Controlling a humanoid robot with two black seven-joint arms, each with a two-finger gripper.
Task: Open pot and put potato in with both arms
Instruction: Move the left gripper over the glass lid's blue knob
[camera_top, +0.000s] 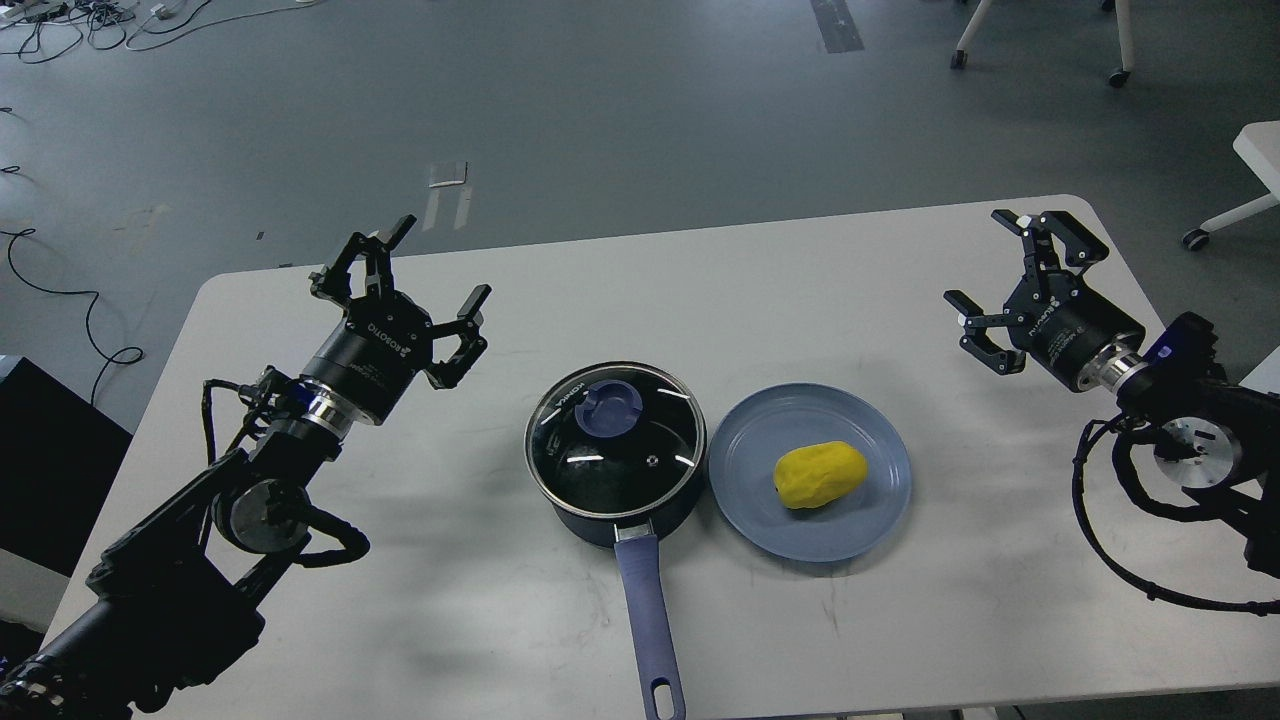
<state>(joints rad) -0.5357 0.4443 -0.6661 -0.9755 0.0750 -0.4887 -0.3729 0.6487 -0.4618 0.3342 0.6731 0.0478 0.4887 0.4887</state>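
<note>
The dark navy pot (615, 470) stands mid-table with its glass lid (616, 440) on, a blue knob (610, 405) on top. Its long blue handle (648, 620) points toward the near edge. Just to its right the yellow potato (820, 474) lies on a flat blue plate (750, 445). My left gripper (420, 270) hovers open to the upper left of the pot, apart from it, fingers spread and empty. At the far right my right gripper (1010, 275) is open too, empty, well away from the plate.
The white table (800, 290) has rounded corners, and its near edge runs just below the handle's end. Grey floor lies beyond, with cables at the upper left and chair legs on castors at the upper right.
</note>
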